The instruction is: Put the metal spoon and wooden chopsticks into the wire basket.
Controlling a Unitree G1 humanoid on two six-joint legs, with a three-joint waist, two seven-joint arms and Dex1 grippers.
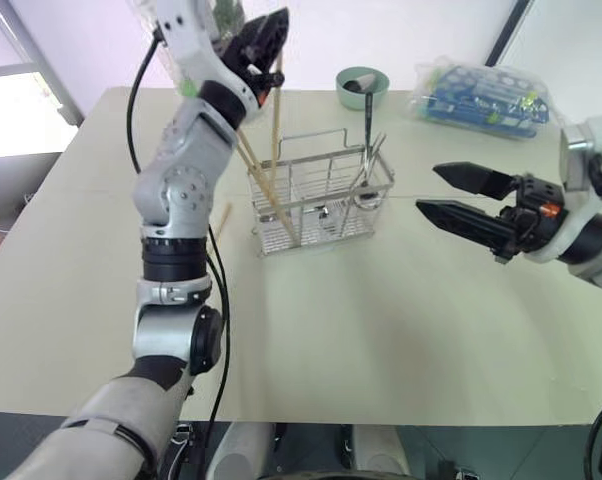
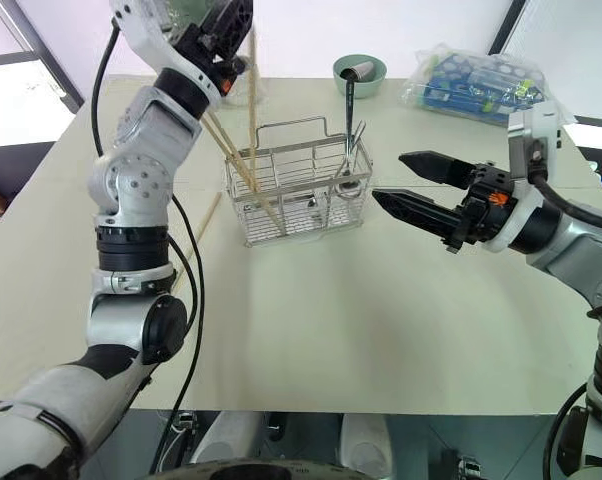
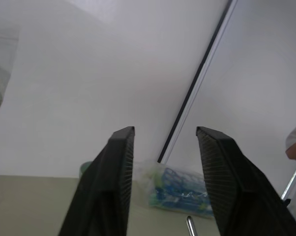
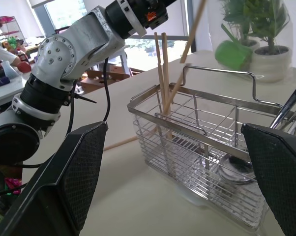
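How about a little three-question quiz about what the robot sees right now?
1. True or false: the bowl behind the wire basket is red.
2. Where do the wooden chopsticks stand? A: in a cup. B: in the wire basket. C: in a drawer.
3. Left gripper and right gripper: how many are open?
Key: 1 false (it is green); 2 B; 3 two.
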